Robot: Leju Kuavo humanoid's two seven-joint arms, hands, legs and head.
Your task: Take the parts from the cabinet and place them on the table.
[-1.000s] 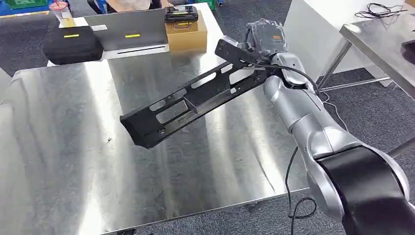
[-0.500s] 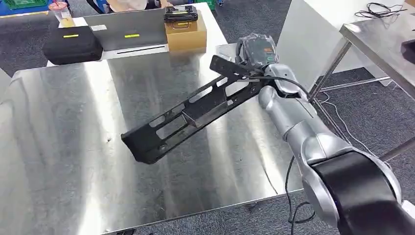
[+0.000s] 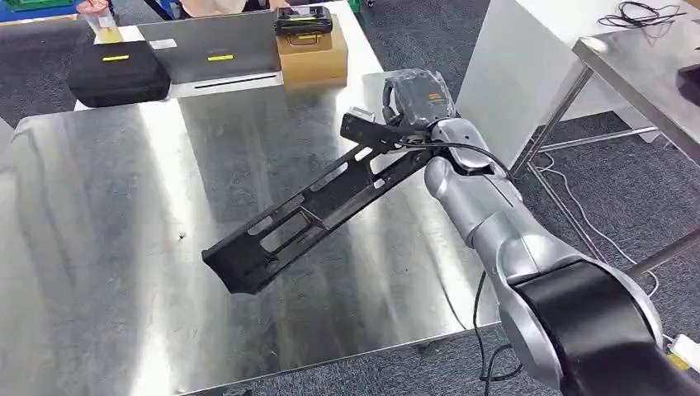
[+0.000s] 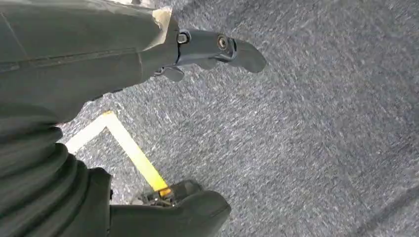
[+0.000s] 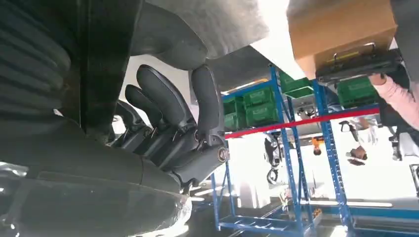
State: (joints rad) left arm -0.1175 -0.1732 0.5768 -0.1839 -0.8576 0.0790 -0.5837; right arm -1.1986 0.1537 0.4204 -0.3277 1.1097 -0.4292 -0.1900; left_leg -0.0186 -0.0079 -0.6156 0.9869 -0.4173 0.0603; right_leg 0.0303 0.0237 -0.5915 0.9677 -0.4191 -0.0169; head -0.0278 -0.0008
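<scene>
A long black slotted part [image 3: 314,206] slants over the steel table [image 3: 107,206]. Its low end is near the table's middle, and I cannot tell if that end touches the surface. My right hand [image 3: 413,99] grips the high end near the table's right edge. In the right wrist view the dark fingers [image 5: 168,118] curl around the black part [image 5: 106,64]. My left hand [image 4: 148,49] hangs over grey carpet with its fingers apart and nothing in it.
At the table's far edge stand a black case [image 3: 115,73], a grey metal panel [image 3: 210,49] and a cardboard box [image 3: 312,54] with a black device [image 3: 303,18] on top. A white cabinet [image 3: 528,58] and another steel table [image 3: 636,74] stand to the right. A person's pink sleeve [image 5: 400,96] reaches towards the device.
My right hand has moved left and nearer with the part. The part's low end has sunk closer to the table.
</scene>
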